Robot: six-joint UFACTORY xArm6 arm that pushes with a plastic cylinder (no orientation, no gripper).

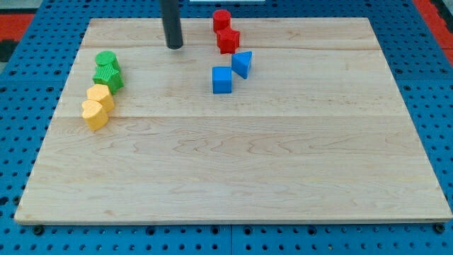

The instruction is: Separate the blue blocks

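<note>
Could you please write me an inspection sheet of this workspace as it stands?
Surface: pale wooden board, lying flat.
Job's things: blue cube and blue triangular block sit close together near the view's top centre, corners almost meeting.
Clutter: two red blocks stacked in a line just above the blue pair; two green blocks and two yellow blocks in a chain at the view's left.
Grippers: none; my tip rests on the board to the left of the red blocks, apart from every block.
Cables: nothing seen.
Surroundings: blue perforated base around the board.
</note>
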